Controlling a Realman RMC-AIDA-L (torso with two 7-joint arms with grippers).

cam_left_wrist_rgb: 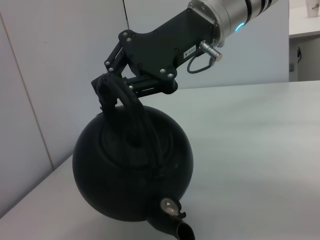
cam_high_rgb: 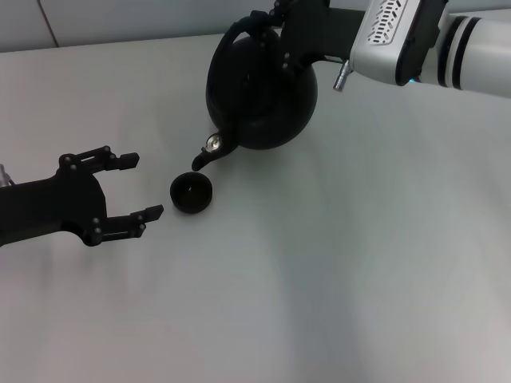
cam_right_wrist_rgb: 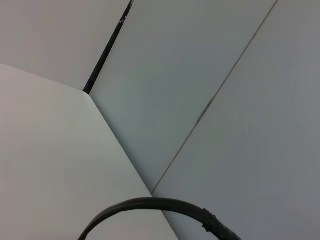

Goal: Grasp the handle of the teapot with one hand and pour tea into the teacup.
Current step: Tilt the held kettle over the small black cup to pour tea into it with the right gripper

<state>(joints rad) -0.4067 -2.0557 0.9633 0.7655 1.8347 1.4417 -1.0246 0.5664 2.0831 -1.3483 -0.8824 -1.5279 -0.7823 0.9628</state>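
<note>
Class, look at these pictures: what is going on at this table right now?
The right gripper is shut on the handle of a black teapot, holding it tipped so the spout points down toward the small dark teacup on the white table. No tea can be seen flowing. The left gripper rests open beside the teacup, not touching it.

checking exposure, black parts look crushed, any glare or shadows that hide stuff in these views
Head view: even soft light; the teapot casts a faint shadow, and only its spout catches a glint. Left wrist view: the right gripper on the handle reads as black on black. Right wrist view: no glare, mostly wall.
</note>
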